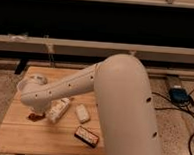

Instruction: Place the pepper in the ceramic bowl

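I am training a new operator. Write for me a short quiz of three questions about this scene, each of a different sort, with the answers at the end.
1. True or false: the ceramic bowl shows on the table.
2. The gripper, at the picture's left side of the table, hangs over: A) the pepper; B) the dark box; C) the floor cables.
3. Which thing lies next to the pepper, toward the middle of the table?

Key: 1 false, no bowl is in view. 2 A. 3 the white bottle.
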Controlling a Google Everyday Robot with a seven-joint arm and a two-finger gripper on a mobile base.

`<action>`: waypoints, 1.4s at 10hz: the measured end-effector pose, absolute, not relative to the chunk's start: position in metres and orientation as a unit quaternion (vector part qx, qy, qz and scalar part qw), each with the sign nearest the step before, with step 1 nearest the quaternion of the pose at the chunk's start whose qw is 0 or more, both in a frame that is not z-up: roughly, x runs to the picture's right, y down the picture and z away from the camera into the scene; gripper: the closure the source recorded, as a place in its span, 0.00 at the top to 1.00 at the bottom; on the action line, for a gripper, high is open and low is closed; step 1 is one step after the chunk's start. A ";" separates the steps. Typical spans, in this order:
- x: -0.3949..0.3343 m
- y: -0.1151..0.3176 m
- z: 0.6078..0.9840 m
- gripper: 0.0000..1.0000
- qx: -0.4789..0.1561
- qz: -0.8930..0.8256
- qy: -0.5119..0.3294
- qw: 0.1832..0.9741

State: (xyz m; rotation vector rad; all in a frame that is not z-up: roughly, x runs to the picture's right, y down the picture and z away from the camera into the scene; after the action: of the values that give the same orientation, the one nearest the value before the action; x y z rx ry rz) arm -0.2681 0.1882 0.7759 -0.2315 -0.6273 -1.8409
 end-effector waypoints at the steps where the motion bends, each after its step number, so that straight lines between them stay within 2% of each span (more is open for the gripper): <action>1: -0.269 0.190 0.775 0.80 -0.097 -0.782 -0.264 0.557; 9: -0.300 0.191 0.754 0.80 -0.106 -0.771 -0.228 0.585; 14: -0.329 0.197 0.756 0.80 -0.106 -0.775 -0.231 0.579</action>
State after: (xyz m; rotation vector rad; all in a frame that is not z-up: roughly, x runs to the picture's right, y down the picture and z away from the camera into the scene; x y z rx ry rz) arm -0.3288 0.1967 0.7559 -0.2480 -0.5404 -1.8119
